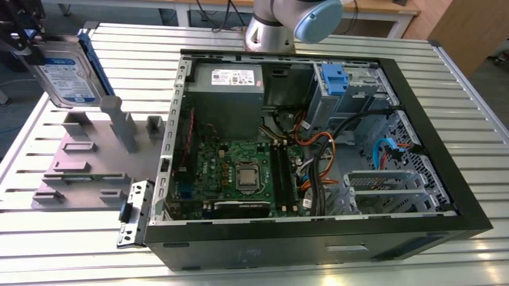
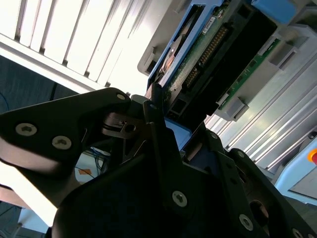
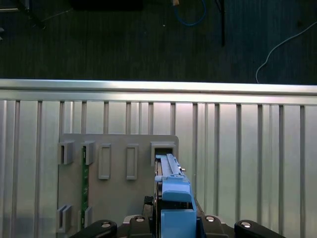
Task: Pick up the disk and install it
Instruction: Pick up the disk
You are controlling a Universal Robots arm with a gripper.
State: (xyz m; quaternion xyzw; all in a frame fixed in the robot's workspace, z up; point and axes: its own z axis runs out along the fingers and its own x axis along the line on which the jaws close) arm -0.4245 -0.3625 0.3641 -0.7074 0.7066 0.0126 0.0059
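Disk (image 1: 68,74) gripped over grey slotted plastic rack (image 1: 87,161)

The black gripper (image 2: 183,139) is clamped on the flat silver disk with its blue carrier bracket. It holds the disk upright over the rack on the slatted metal table (image 1: 47,250), to the exterior view's left of the open black computer case (image 1: 318,238). 1 green circuit board (image 3: 84,186) stands in the rack.

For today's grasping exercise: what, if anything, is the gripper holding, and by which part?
The gripper holds the disk upright by its upper end, clamped on the blue bracket that frames it.
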